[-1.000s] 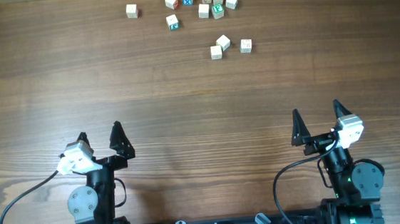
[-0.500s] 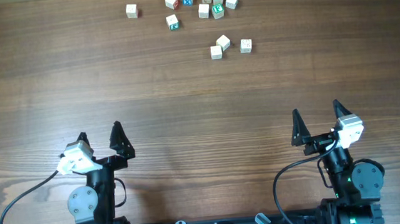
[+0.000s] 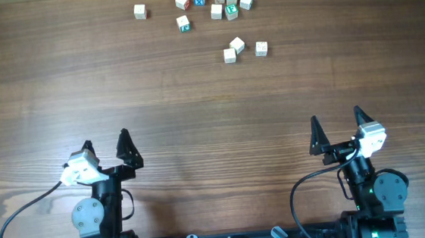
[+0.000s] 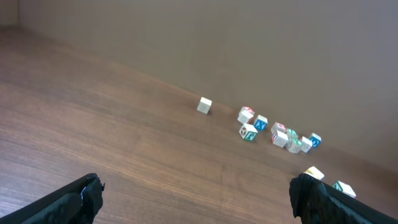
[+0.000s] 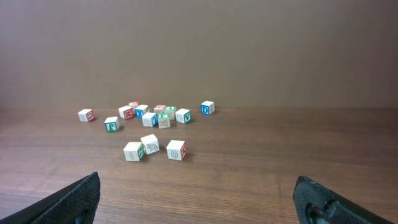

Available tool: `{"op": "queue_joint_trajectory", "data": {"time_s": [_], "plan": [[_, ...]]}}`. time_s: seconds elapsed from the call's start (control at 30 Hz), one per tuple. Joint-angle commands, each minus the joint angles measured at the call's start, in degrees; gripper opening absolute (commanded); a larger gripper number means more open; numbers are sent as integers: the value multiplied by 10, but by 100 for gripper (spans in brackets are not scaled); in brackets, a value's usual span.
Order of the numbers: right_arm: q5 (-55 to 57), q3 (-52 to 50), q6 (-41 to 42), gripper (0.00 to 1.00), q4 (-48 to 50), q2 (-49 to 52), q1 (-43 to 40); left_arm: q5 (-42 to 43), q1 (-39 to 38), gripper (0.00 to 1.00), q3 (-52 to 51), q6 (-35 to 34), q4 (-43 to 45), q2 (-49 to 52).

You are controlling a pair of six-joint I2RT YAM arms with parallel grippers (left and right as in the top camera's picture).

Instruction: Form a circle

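No circle shows in any view; small pale wooden cubes lie scattered at the table's far side. Three of them [image 3: 237, 45] sit in a loose group nearest the arms, also seen in the right wrist view as three cubes [image 5: 150, 144]. Behind them is a cluster of several printed cubes [image 3: 218, 1] [image 5: 158, 116] [image 4: 280, 134]. One lone cube [image 3: 140, 11] [image 4: 204, 105] lies to the left. My left gripper [image 3: 106, 139] [image 4: 196, 190] and right gripper [image 3: 336, 115] [image 5: 198, 190] stand open and empty near the front edge, far from the cubes.
Bare brown wood tabletop [image 3: 212, 111] stretches between the grippers and the cubes. A plain wall [image 5: 199, 50] rises behind the table's far edge. Black cables [image 3: 22, 210] trail beside the arm bases at the front.
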Motion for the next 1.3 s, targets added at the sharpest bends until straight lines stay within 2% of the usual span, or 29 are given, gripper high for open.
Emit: {"op": "queue_joint_trajectory", "data": {"time_s": [0.0,0.13,0.23,0.37,0.53,0.7,1.0,1.13,1.27], "plan": [[6,0,-10,100,1,-3,2,-13,-3,100,-2,9,7,-3],[6,0,-10,100,1,-3,2,-8,-3,100,3,12,9,-3],[6,0,-10,100,1,-3,2,40,-3,100,47,12,12,-3],[6,0,-10,100,1,-3,2,60,-3,100,151,52,7,7],[6,0,-10,100,1,-3,2,60,-3,100,272,57,7,88],[6,0,-10,100,1,-3,2,67,-3,100,406,54,-19,247],[6,0,-10,100,1,-3,2,216,-4,100,784,55,-242,605],[6,-1,-10,100,1,-3,2,223,-30,100,944,55,-310,747],[6,0,-10,100,1,-3,2,213,-77,100,1055,55,-338,864]]}}
